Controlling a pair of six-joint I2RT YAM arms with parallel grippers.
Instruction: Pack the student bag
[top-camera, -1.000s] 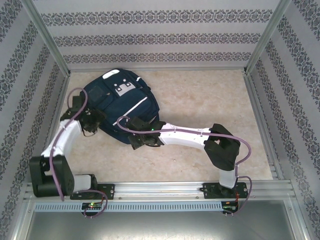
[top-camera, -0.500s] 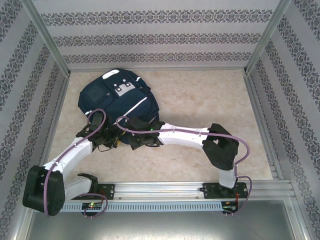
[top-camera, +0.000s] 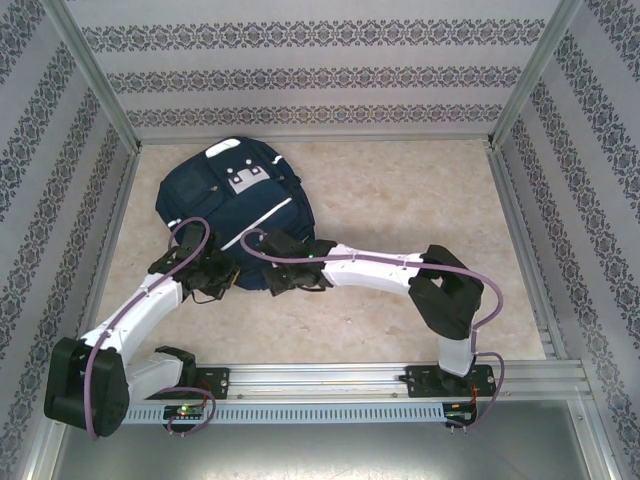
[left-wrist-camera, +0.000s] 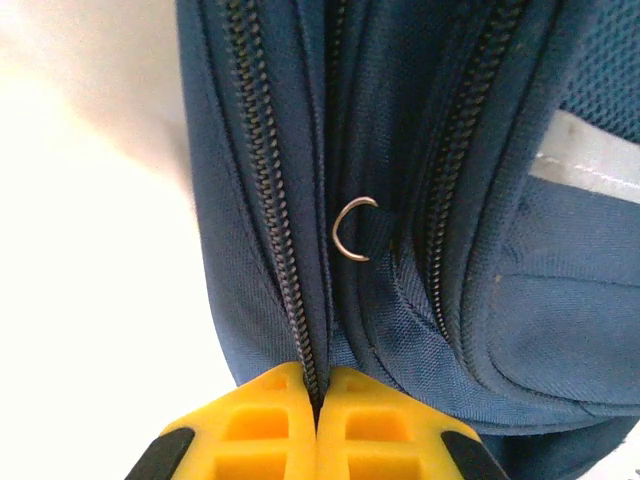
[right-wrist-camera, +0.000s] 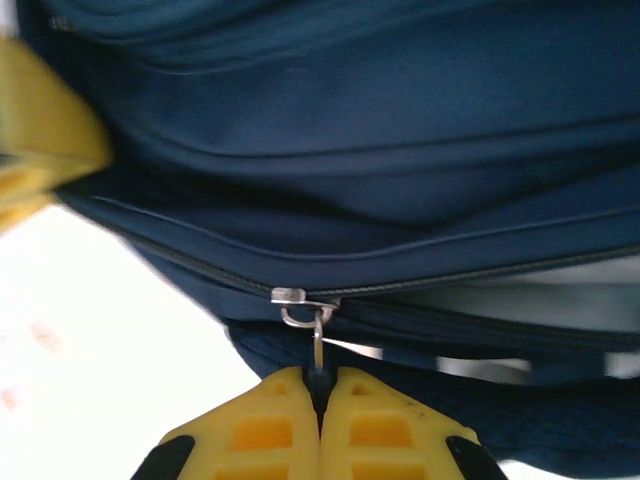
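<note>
The student bag (top-camera: 228, 200), navy with a white stripe and grey patches, lies flat on the left half of the table. My left gripper (top-camera: 224, 274) is at the bag's near edge; its yellow fingers (left-wrist-camera: 262, 420) are shut on the zipper seam (left-wrist-camera: 312, 372) of the bag (left-wrist-camera: 530, 300), below a small metal ring (left-wrist-camera: 353, 228). My right gripper (top-camera: 270, 281) sits just to its right, shut on the zipper pull (right-wrist-camera: 318, 362), which hangs from the slider (right-wrist-camera: 298, 297) on the bag (right-wrist-camera: 380, 120). Left of the slider the zipper is shut. To its right a pale gap shows.
Patterned walls and metal rails (top-camera: 100, 85) enclose the table. Bare beige tabletop (top-camera: 410, 200) stretches to the right of the bag. A yellow finger of the left gripper (right-wrist-camera: 40, 140) shows at the upper left of the right wrist view, close to the right gripper.
My left arm swung from the bag's left side round to its near edge and shut on the zipper seam. My right gripper stayed shut and shifted only slightly.
</note>
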